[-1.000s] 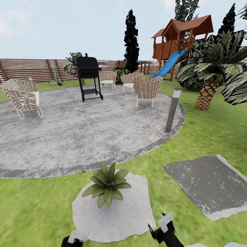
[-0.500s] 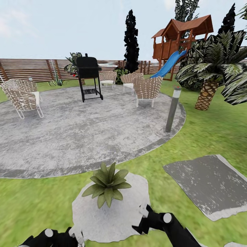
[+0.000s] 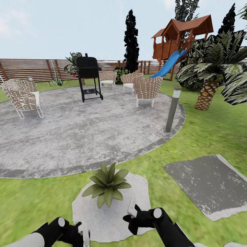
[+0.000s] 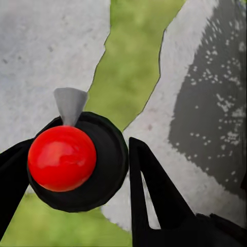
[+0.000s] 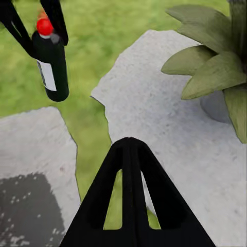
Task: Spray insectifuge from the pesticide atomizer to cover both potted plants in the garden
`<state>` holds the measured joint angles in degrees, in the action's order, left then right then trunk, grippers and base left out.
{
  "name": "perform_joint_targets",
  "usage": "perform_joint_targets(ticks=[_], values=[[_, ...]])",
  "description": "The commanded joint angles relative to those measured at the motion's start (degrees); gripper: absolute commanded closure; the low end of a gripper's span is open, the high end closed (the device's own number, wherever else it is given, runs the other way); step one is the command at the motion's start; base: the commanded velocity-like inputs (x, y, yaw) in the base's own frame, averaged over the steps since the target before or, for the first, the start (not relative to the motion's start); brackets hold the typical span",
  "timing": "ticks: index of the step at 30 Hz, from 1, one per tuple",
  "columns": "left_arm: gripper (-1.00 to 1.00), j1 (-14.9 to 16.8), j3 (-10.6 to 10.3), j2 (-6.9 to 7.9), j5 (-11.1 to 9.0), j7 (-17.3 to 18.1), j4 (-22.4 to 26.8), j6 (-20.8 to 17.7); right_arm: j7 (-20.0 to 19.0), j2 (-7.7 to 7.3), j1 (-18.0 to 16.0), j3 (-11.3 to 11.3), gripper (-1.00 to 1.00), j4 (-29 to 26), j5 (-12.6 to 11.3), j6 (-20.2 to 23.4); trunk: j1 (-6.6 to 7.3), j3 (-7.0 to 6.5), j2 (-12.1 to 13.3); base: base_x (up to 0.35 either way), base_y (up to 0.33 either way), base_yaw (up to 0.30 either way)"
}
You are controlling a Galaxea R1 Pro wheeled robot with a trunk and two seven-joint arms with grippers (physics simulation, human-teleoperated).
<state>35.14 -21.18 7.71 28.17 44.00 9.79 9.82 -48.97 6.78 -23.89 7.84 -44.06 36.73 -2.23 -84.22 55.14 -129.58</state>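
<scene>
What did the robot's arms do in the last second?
Both arms rose into the head view and reached forward: the right gripper moved left over the pale stepping stone, and the left gripper came up holding the pesticide atomizer. The potted plant stayed put.

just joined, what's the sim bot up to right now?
It's in the garden with the pesticide atomizer gripped in the left gripper: the fingers sit either side of the dark bottle, whose red cap faces the left wrist camera. The right gripper is empty and shut, held out over the pale stepping stone where one potted plant stands. No spray visible yet.
</scene>
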Motion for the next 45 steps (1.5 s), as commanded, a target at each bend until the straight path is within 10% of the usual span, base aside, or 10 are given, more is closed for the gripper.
perform_joint_targets(ticks=[1,5,12,45], values=[[1.0,0.01,0.23,-1.15,2.03,0.5,0.2,0.24,-1.11,0.52,-0.02,0.9,1.0,-0.08,0.53,-0.23,0.01,0.05,-0.02,0.0,0.0,0.0],[1.0,0.02,0.27,-5.81,4.02,0.81,2.08,0.11,-2.59,1.8,-0.02,2.4,1.0,-0.15,0.53,-0.23,0.01,0.05,-0.02,0.0,0.0,0.0],[1.0,0.13,0.18,-9.63,4.05,0.74,2.25,0.19,-2.7,1.95,-0.02,2.45,1.0,-0.2,0.53,-0.23,0.01,0.05,-0.02,0.0,0.0,0.0],[1.0,-0.51,1.14,-8.95,-0.88,11.98,9.72,0.66,-2.62,1.48,-0.02,2.3,1.0,0.2,0.89,-0.32,0.01,0.05,-0.02,0.0,0.0,0.0]])
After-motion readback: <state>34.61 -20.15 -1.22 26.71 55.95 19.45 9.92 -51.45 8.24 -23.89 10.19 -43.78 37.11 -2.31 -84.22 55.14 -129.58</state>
